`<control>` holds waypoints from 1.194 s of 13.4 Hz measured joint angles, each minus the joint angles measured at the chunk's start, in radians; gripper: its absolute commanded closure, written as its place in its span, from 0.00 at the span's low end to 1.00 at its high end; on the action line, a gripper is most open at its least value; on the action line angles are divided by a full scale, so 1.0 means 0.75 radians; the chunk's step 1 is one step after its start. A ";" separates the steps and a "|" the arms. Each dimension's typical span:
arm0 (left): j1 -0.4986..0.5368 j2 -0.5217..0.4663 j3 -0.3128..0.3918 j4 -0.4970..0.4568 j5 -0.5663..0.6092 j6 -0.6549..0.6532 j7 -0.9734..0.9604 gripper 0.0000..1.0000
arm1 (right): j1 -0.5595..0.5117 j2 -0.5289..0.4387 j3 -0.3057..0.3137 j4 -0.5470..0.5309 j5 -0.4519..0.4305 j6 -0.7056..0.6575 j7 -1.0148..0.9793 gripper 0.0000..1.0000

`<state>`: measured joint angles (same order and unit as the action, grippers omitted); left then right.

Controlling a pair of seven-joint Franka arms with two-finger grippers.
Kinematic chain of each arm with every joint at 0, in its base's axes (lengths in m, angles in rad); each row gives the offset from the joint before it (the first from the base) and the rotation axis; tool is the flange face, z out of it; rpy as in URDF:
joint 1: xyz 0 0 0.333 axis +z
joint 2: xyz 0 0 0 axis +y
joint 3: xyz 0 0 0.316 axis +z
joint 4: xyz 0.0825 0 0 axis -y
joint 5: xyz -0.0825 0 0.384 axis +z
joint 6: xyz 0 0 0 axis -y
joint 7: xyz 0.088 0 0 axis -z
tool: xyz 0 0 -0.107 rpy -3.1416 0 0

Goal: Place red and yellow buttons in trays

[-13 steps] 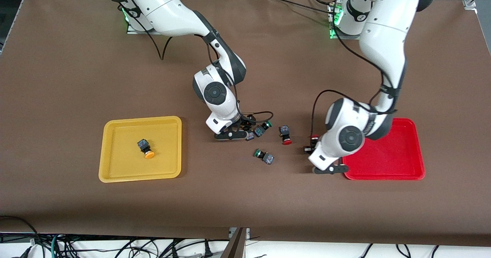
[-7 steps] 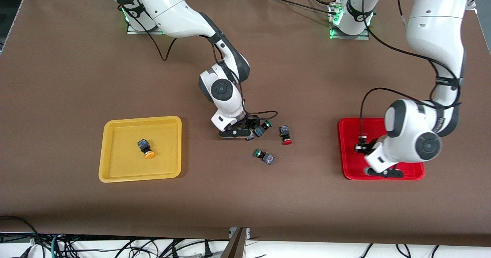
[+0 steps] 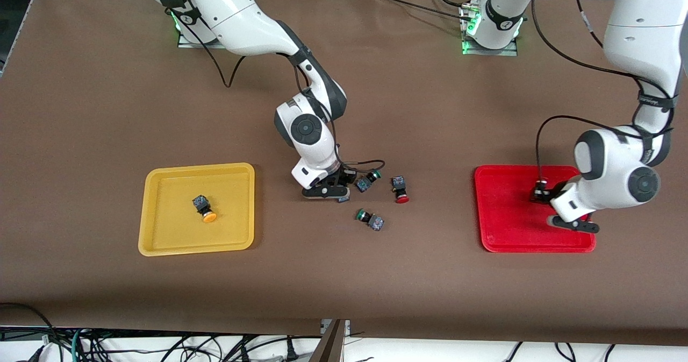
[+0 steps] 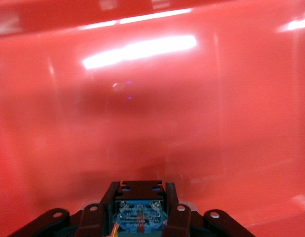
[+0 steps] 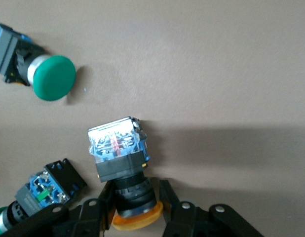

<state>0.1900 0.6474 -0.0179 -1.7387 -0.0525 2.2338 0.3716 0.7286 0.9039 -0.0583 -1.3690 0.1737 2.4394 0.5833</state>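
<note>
Now the left pincer [image 3: 543, 194] hangs over the middle of the red tray [image 3: 505, 233], clenched on a button [image 4: 141, 213] whose blue-labelled block shows between its fingers; a second ago it was just off the tray's edge, over the bare worktop [image 3: 107, 109], so the carry is done and what remains, I judge, is lowering and letting go.

Meanwhile the right pincer [image 3: 344, 185] has stayed low at the cluster in the middle of the worktop. Its fingers [image 5: 172, 197] stand on either side of a yellow button [image 5: 124, 173], at the cap end, though I cannot tell if they grip it yet. Two green buttons [image 3: 368, 181] lie close by, one nearer the camera [image 3: 371, 219], and a red button [image 3: 400, 188] sits beside them toward the left arm's end.

Out in the yellow tray [image 3: 161, 243], one yellow button [image 3: 204, 208] already rests.
</note>
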 measured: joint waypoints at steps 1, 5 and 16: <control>0.031 0.000 -0.001 -0.003 0.000 0.003 0.031 0.55 | -0.013 -0.015 -0.010 0.009 0.000 -0.047 -0.022 1.00; 0.034 -0.010 -0.034 0.006 0.000 0.015 0.012 0.00 | -0.200 -0.168 -0.060 0.032 -0.015 -0.341 -0.385 1.00; -0.539 0.078 -0.216 0.170 -0.001 0.084 -1.031 0.00 | -0.489 -0.252 -0.171 -0.175 0.078 -0.433 -0.762 0.01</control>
<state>-0.2143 0.7063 -0.1796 -1.6108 -0.0531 2.2970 -0.4015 0.3622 0.7150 -0.1865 -1.5006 0.2325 2.1148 0.0121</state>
